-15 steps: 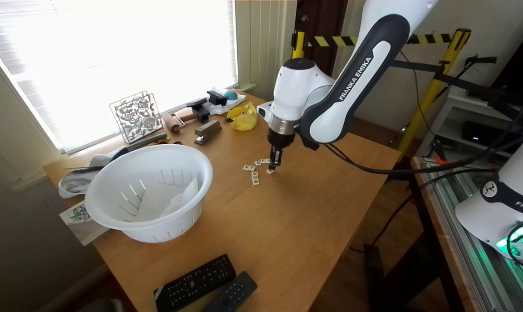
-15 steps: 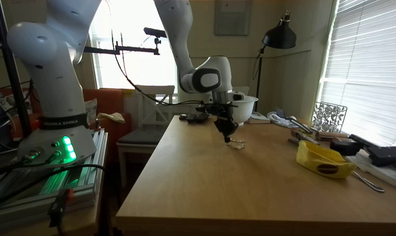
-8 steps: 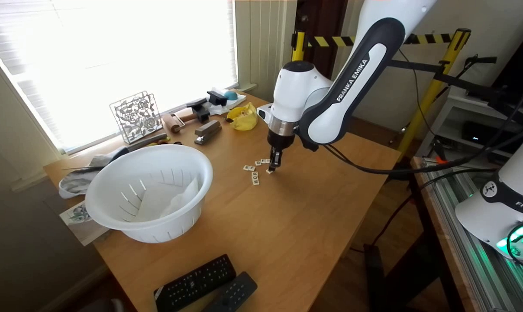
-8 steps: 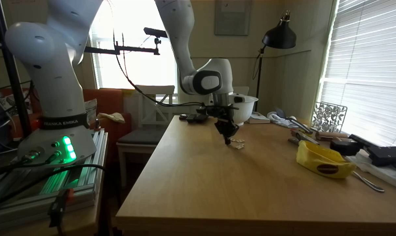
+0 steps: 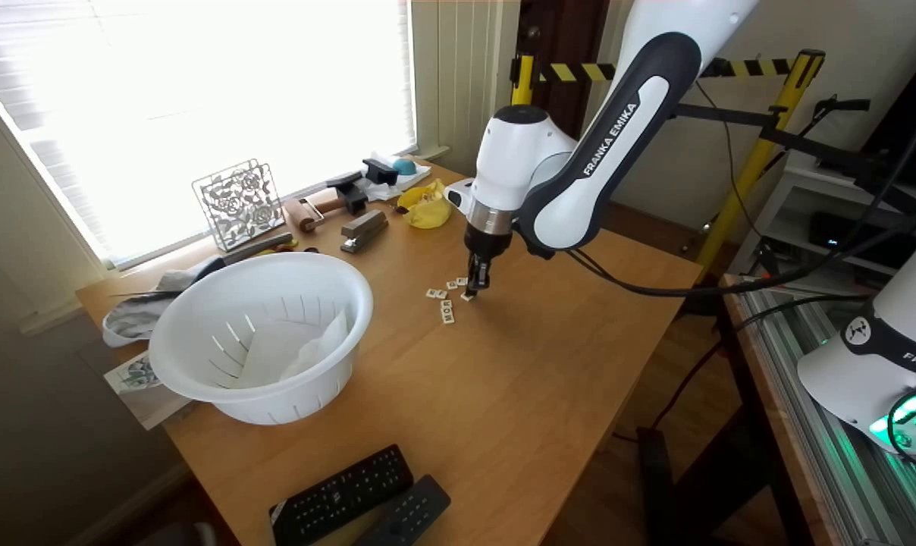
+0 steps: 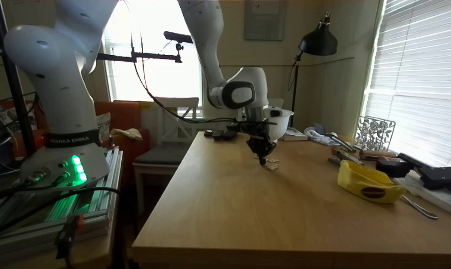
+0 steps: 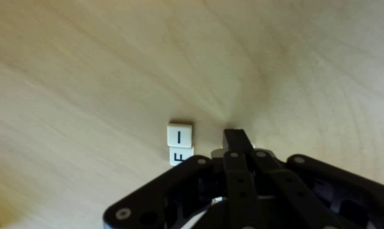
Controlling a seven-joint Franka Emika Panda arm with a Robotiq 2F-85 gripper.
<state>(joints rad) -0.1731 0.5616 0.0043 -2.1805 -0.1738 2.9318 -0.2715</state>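
My gripper (image 5: 471, 293) points down at the wooden table, its fingertips at table height among small white letter tiles. In the wrist view the two dark fingers (image 7: 238, 136) are together, with no gap between the tips. A loose tile (image 5: 467, 297) lies flat against or right beside the fingertips; in the wrist view only a sliver shows behind them. An "I" tile (image 7: 179, 135) and an "F" tile (image 7: 181, 155) lie to the left in the wrist view, the "F" partly covered by the gripper. More tiles (image 5: 447, 312) lie nearby, also seen in an exterior view (image 6: 273, 166).
A white slotted bowl (image 5: 261, 337) and black remotes (image 5: 344, 493) stand on the table (image 5: 488, 425). A stapler (image 5: 364, 230), a yellow banana-shaped pouch (image 6: 367, 183), a rolling pin (image 5: 303, 216) and a metal rose-patterned holder (image 5: 239, 203) are along the window side.
My gripper has moved a little toward the other tiles, leftward in one exterior view and rightward in another. The loose tile at its fingertips has shifted slightly the same way. The fingers stay shut.
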